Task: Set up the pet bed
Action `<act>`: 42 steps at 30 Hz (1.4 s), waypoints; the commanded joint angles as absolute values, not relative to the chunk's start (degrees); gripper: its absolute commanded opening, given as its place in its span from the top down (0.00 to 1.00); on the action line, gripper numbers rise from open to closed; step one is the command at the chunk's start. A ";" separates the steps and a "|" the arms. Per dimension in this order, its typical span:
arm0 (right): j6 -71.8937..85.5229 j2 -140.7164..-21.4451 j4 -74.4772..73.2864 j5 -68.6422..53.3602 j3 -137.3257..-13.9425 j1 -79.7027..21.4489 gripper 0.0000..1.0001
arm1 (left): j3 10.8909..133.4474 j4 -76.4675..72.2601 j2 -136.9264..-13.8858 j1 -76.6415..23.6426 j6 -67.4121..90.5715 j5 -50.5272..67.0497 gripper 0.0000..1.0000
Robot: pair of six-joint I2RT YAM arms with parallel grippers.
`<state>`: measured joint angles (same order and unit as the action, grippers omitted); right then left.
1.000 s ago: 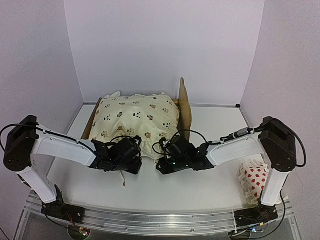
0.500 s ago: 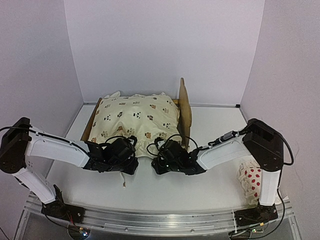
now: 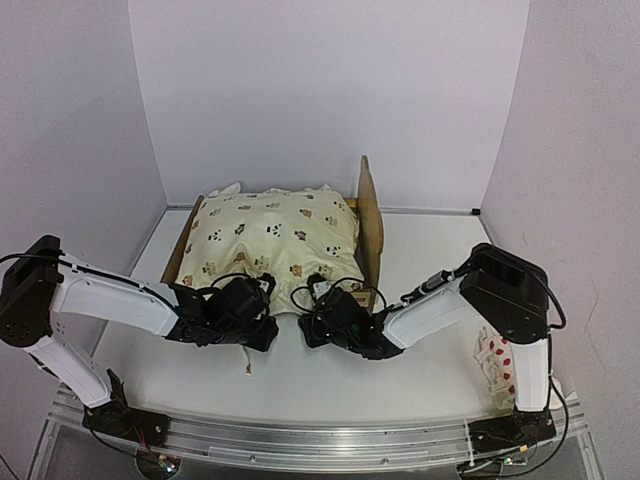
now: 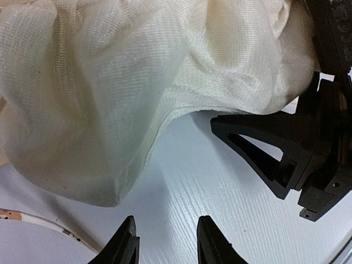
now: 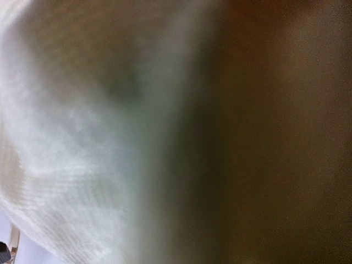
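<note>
Overhead and wrist views of the table (image 3: 425, 255). The pet bed (image 3: 371, 212) stands at the middle of the table towards the back wall. Its plywood left rail and tall curvy right end board show from above, and the rest lies under a cream animal-print cushion (image 3: 275, 235) that fills the frame and spills over its near end. Left of the bed's near end, the left arm (image 3: 110, 295) reaches low across the table. The left gripper (image 4: 166, 245) sits just in front of the bed at the cushion's overhanging ruffle (image 4: 93, 93), its two fingers apart over bare white tabletop with nothing between them and the ruffle just beyond their tips. A thin cream tie (image 3: 247, 362) trails on the table in front of the bed, below this gripper. At the bed's near right corner lies the right gripper (image 3: 310, 325), facing the left one and pushed into the cushion's edge. Its own camera shows only a blur of cream cloth and brown, so whether its fingers are apart or pinching cloth cannot be told. The right arm (image 3: 430, 305) slants away from the bed towards its base. Well right of the bed, a white red-dotted pillow (image 3: 505, 362) lies partly hidden behind that arm.
</note>
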<state>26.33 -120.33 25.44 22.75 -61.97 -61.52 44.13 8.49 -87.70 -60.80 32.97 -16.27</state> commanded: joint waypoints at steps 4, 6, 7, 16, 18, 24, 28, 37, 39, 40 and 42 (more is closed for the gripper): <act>22.08 -124.31 34.23 32.44 -61.53 -62.98 0.68 | 43.35 6.69 -85.64 -60.55 32.68 -15.08 0.64; 21.61 -125.22 35.28 33.59 -61.56 -63.07 0.76 | 43.14 6.62 -85.52 -60.52 32.64 -14.98 0.64; 21.50 -125.62 35.57 34.09 -61.53 -63.04 0.80 | 43.03 6.67 -85.40 -60.53 32.70 -14.96 0.64; 18.80 -121.17 36.83 28.51 -56.33 -63.09 1.00 | 42.06 5.82 -83.23 -60.55 31.50 -13.15 0.66; 17.10 -117.96 36.61 22.91 -53.79 -63.07 1.00 | 41.72 5.04 -82.45 -60.54 30.05 -11.52 0.66; 14.91 -111.12 31.41 10.90 -49.67 -62.91 1.00 | 41.58 3.38 -82.27 -60.56 27.13 -7.83 0.66; 14.77 -109.49 25.98 7.58 -50.35 -62.69 0.97 | 42.21 2.26 -83.58 -60.62 25.91 -6.00 0.66; 12.97 -108.99 23.81 4.11 -50.50 -61.91 1.00 | 42.61 -2.92 -87.26 -60.64 16.55 -2.07 0.56; 12.69 -109.04 22.78 2.96 -50.91 -61.46 1.00 | 43.22 -2.78 -88.50 -60.64 13.55 -2.75 0.54; 12.66 -108.94 22.48 2.23 -50.97 -61.24 1.00 | 43.57 -2.82 -89.36 -60.64 11.75 -3.19 0.54; 12.69 -108.52 22.23 0.63 -50.83 -60.63 1.00 | 43.71 -3.87 -90.82 -60.64 9.31 -4.53 0.55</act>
<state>13.73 -110.98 24.86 5.90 -50.19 -61.28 41.64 -0.46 -88.13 -60.80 17.33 -3.60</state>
